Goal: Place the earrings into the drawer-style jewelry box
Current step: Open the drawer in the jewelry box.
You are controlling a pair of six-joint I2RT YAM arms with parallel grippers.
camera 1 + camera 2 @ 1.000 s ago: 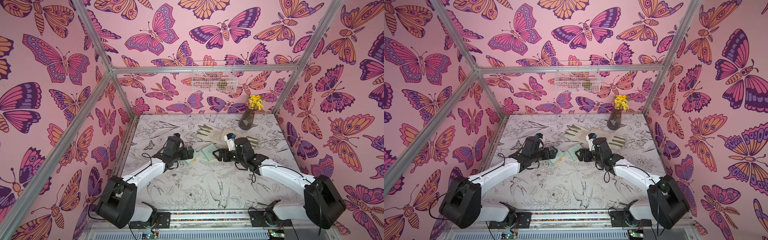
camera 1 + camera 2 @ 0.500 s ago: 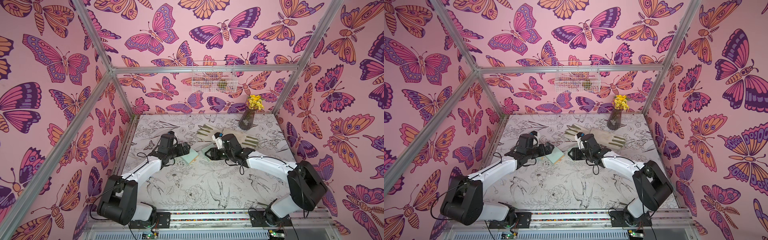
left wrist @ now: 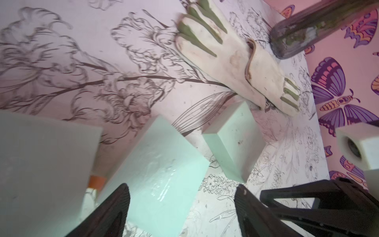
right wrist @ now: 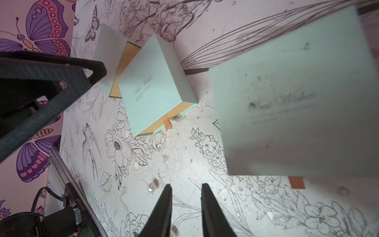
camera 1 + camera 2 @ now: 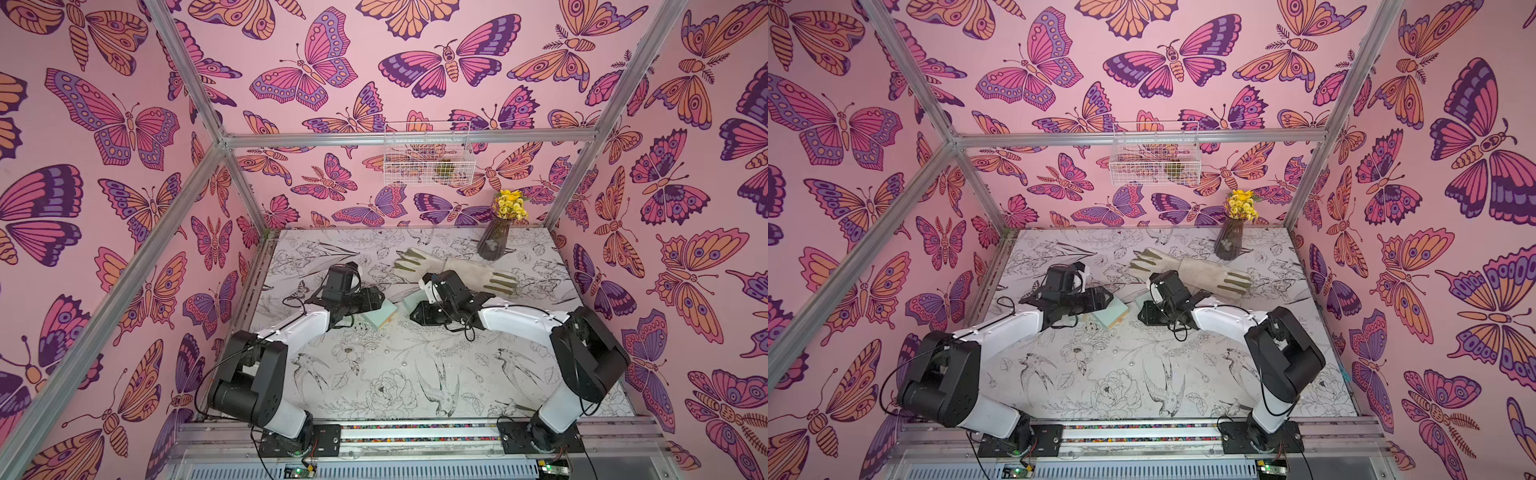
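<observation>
Mint-green drawer-style jewelry boxes lie mid-table. One box (image 4: 155, 88) shows its orange drawer slightly pulled out, with a tab; in both top views it (image 5: 380, 318) sits just under my left gripper (image 5: 379, 301). A second box (image 4: 297, 98) looms close and blurred. A pearl earring (image 4: 152, 186) lies on the table just beside my right gripper (image 4: 185, 185), whose fingers stand open by a narrow gap with nothing between them. My left gripper (image 3: 181, 195) is open wide, one box (image 3: 155, 164) reaching partly between its fingers.
A pair of pale work gloves (image 5: 453, 270) lies behind the boxes. A dark vase (image 5: 494, 243) of yellow flowers stands at the back right. A wire basket (image 5: 428, 153) hangs on the back wall. Both arms crowd the table's middle.
My right arm has swung left toward the boxes and its jaws have narrowed sharply. My left gripper has barely moved but has closed a little.
</observation>
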